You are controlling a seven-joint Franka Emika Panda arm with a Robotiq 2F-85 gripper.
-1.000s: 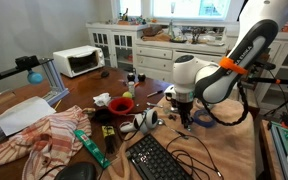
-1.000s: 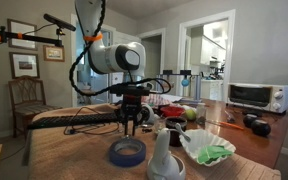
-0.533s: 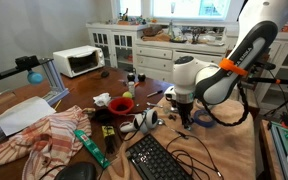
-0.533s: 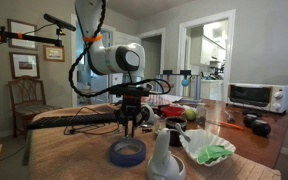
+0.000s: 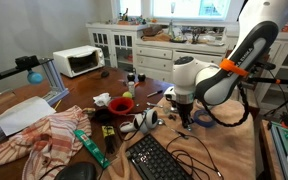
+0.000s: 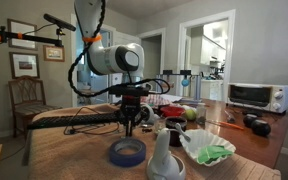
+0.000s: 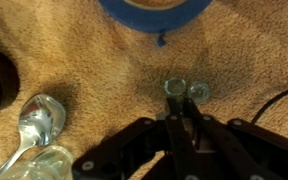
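**Ana:** Jaws are pressing together, with the fingertips (image 7: 174, 88) not quite meeting. I cannot tell whether anything thin is sitting between them. The gripper (image 7: 185, 90) is hovering low over the brown tablecloth (image 7: 84, 50).

**Ben:** Where is the blue tape roll (image 7: 154, 8) lying?

**Ana:** It's lying flat at the far edge of the wrist view, near the fingertips but not touching them.

**Ben:** What's worrying you?

**Ana:** If the gripper sinks lower, the tips could be digging into the cloth and dragging the roll along. Swinging left, they'd probably be knocking the spoon (image 7: 39, 118). Swinging right, they'd risk snagging the black cable (image 7: 279, 95).
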